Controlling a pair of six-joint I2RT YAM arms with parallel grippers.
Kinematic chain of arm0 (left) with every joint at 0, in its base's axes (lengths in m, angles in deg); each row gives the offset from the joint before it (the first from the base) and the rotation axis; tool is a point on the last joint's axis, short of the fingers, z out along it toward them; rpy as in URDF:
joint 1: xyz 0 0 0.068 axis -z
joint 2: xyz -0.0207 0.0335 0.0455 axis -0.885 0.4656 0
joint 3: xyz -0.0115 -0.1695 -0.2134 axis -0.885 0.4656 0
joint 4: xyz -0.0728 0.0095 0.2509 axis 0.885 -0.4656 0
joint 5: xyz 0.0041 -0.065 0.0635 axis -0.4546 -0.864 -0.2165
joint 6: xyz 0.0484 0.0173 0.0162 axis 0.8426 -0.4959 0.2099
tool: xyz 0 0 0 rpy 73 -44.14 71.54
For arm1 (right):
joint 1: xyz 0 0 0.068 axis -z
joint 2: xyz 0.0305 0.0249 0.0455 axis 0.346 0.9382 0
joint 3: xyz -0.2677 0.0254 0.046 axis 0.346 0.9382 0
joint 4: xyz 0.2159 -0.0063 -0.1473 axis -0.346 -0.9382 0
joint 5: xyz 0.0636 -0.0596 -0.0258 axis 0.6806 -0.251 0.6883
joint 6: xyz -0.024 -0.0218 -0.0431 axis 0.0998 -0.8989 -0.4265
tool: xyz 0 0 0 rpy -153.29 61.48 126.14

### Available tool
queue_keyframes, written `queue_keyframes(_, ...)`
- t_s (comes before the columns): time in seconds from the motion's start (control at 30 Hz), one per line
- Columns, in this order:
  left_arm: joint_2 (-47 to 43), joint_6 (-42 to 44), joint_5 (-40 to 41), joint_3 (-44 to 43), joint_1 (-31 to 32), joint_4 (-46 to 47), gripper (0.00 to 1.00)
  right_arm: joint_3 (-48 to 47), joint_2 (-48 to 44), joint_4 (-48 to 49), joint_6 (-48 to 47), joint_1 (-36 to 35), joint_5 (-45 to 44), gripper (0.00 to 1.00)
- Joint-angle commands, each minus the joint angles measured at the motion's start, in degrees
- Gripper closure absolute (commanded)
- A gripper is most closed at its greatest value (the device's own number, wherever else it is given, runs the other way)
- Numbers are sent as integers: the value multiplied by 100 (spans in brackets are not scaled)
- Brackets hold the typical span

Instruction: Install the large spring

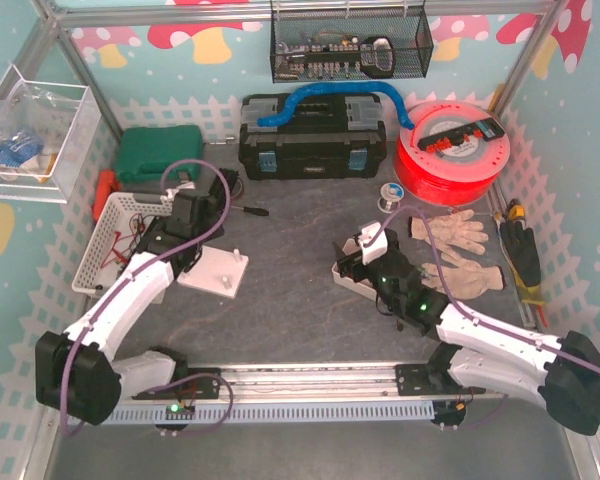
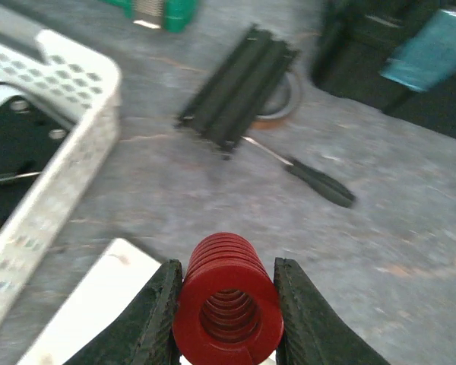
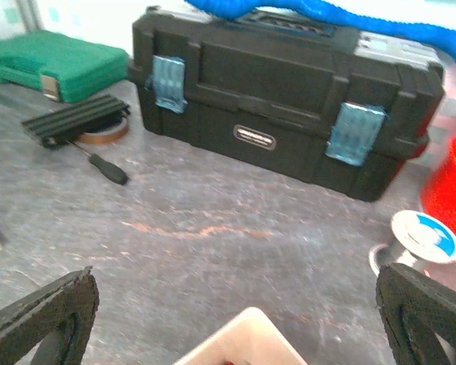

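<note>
**A:** Left claw (image 2: 226, 327), what's its state?

**B:** Clamped on the spring (image 2: 228, 293). It's a fat red coil pinched between both black fingers (image 2: 156, 319), with its open end facing the wrist camera.

**A:** Where does that put the spring?

**B:** Off the table (image 2: 410, 228), in the claw, just over the far edge of the white plate (image 2: 91, 304). In the top view that plate has two upright pegs. The white basket (image 2: 68, 144) sits close on the left.

**A:** What's beyond the coil?

**B:** A black rail (image 2: 235, 87) lying on a ring of tape, and a screwdriver (image 2: 319, 184) just beside it. Both are well apart from the spring (that view is a bit blurred).

**A:** Right claw (image 3: 235, 312)?

**B:** Jaws spread wide, nothing between them. Its pads (image 3: 49, 319) frame bare table, and the corner of a cream box (image 3: 247, 338) shows at the bottom edge. There's something red inside the box, too little showing to name.

**A:** Behind it?

**B:** A black toolbox (image 3: 281, 99) with blue latches, and a green case (image 3: 53, 68) to its left.
</note>
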State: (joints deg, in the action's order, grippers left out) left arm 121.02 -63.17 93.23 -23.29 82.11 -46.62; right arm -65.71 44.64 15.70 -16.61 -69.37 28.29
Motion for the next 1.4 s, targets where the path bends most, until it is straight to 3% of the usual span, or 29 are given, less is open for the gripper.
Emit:
queue_keyframes(0.0,217,-180,469,-191,-524,-291,100,324,-196,352,71,8,-639,1)
queue_keyframes(0.5,593,9,-232,-142,-1311,-334,100,408,-223,468,70,34,-304,1)
queue_keyframes(1.37,937,107,-419,167,-1401,-21,100,455,-357,459,35,34,-381,1)
